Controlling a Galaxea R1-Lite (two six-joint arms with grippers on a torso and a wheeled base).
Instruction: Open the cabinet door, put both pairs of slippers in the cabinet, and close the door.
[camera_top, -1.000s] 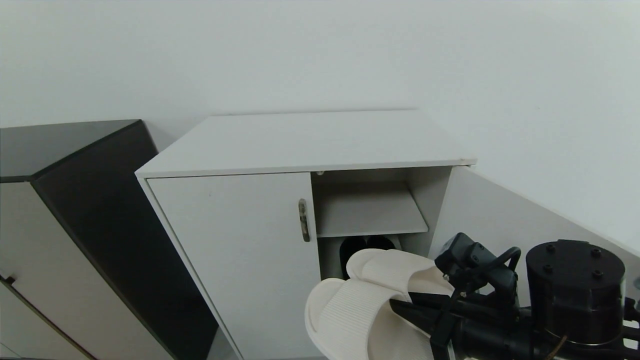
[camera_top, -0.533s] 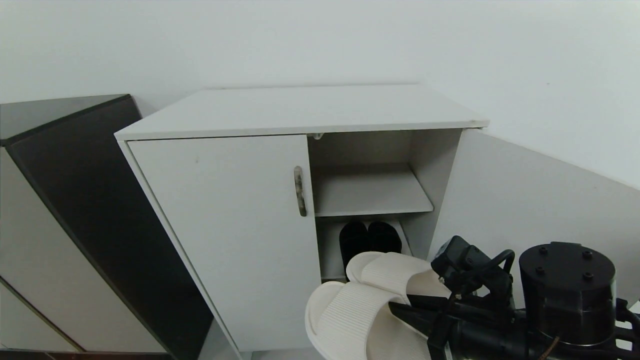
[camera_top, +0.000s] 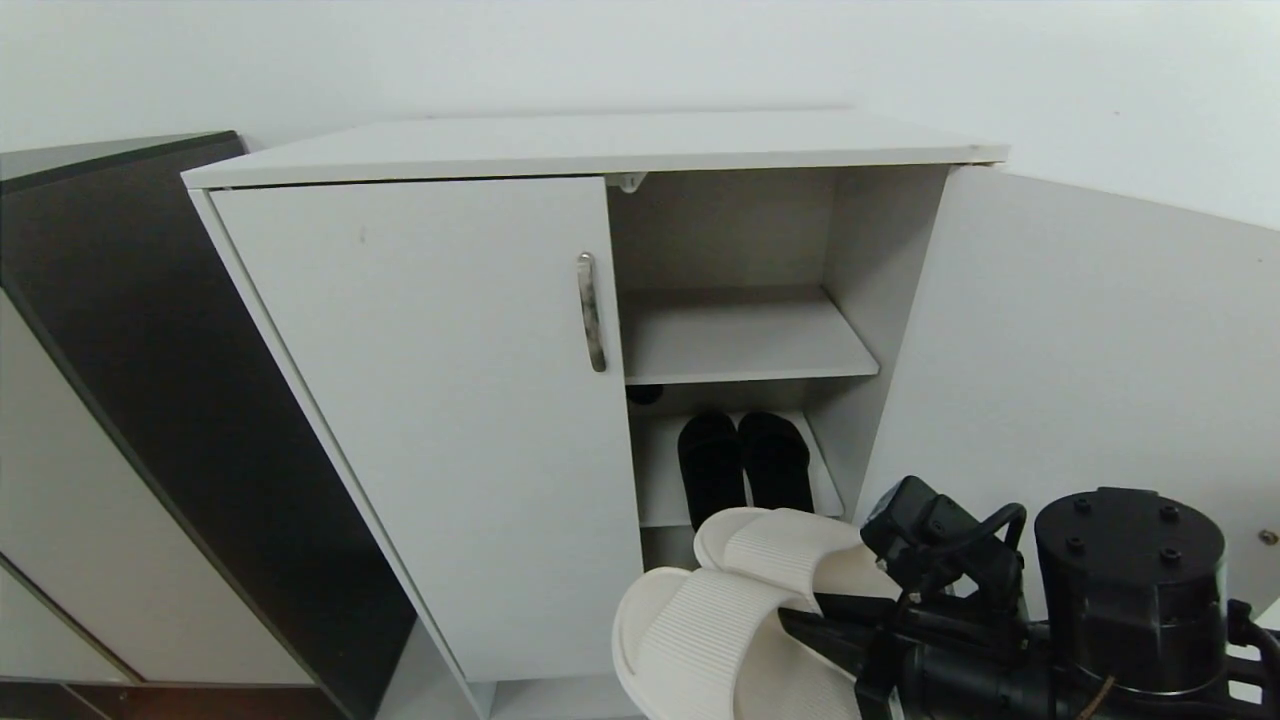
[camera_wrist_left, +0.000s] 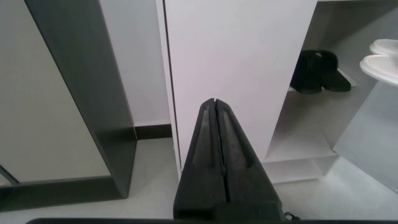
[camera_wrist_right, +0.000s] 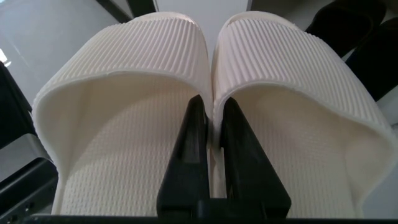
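Right now the white slippers (camera_top: 735, 600) sit at the lower centre of the head view, side by side, with the right gripper (camera_wrist_right: 211, 115) clamped on their two inner edges. Just above them, the black slippers (camera_top: 745, 465) rest on the lower shelf (camera_top: 658, 480) inside the white cabinet (camera_top: 600, 140). Its right door (camera_top: 1080, 340) stands wide open and its left door (camera_top: 430, 400) is closed. The left gripper (camera_wrist_left: 214, 118) has its fingers pressed together, facing that closed door. A dark cabinet (camera_top: 150, 330) fills the far left.

Black slippers (camera_top: 745, 462) (paired) on lower shelf (camera_top: 655, 482)
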